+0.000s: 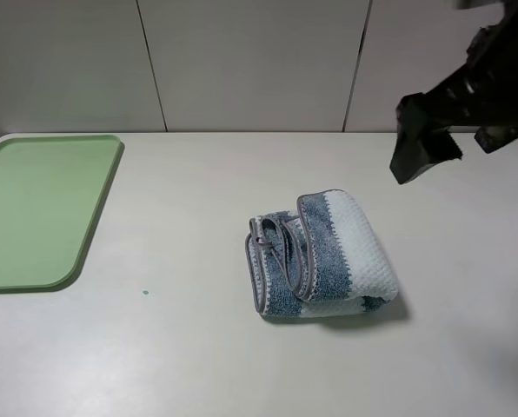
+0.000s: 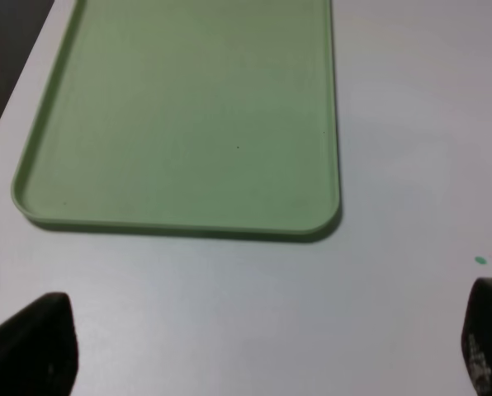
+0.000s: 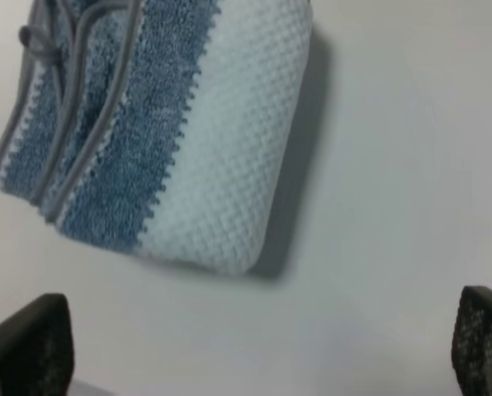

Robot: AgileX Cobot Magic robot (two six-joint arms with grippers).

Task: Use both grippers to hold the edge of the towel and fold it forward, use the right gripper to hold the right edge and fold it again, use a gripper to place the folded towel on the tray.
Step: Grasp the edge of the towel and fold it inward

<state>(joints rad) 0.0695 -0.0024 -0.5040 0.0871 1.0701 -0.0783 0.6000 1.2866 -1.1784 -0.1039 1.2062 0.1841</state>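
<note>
In the middle, showing the towel [image 1: 320, 256] lying folded into a thick striped bundle on the table [image 1: 198, 356]. Further left, showing the tray [image 1: 33, 208] lying well apart from the towel, with the left gripper [image 2: 262, 351] hovering near it, fingers standing apart. On the right, showing the right gripper [image 3: 258, 346] hanging raised beside the towel, fingers spread wide, clasping nothing.

The tray [image 1: 33, 208] runs off the high view's left edge; the right wrist view crops the towel [image 3: 213, 148].

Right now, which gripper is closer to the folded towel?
The right gripper: its wrist view shows the towel just ahead, while the left gripper faces only the tray.
</note>
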